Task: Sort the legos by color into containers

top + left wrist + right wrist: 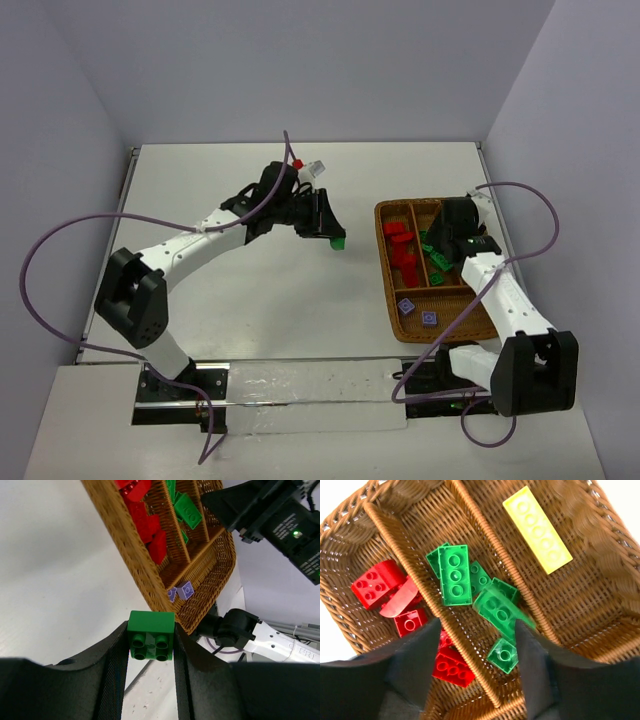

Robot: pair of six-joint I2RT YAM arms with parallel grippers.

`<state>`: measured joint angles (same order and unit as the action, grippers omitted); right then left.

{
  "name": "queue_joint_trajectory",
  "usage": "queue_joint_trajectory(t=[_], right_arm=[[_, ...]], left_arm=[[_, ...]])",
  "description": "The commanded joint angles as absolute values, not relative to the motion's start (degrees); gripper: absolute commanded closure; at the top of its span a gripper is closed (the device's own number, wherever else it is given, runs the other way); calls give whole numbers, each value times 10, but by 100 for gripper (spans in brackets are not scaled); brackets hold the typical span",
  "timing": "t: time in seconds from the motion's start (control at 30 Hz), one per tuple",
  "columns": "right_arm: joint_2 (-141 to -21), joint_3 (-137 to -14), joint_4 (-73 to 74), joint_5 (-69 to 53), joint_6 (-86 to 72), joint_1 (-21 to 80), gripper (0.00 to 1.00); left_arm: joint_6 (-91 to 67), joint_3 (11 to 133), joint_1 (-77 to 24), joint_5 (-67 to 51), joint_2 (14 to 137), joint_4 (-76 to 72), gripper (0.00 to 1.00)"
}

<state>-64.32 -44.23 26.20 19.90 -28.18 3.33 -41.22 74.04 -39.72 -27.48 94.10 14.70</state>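
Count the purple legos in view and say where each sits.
2. Both lie in the nearest compartment of the wicker tray: one purple lego by its left wall, the other right of it. The right arm covers part of the tray, so more may be hidden.

Both arms are built of white tubular links, the left arm (190, 243) and the right arm (510, 305) alike, joined by chunky black motor housings (135, 305). A thin purple cable (24, 295) loops loosely off each one. The matte black fingers (112, 677) are broad and smooth, and a small green light (296, 533) glows on the right wrist's black casing beside white printed lettering
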Motion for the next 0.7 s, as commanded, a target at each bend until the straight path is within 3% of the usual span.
queue_joint_trajectory(t=[0.0, 0.33, 0.67], right_arm=[[-648, -453, 242, 198, -273, 31, 29], [-537, -522, 310, 201, -302, 30, 28], [-396, -540, 378, 177, -334, 30, 25]], left_arm=[[-416, 814, -414, -265, 979, 166, 100], [-452, 1045, -445, -258, 1142, 215, 100], [-541, 1315, -474, -341, 1353, 177, 100]])
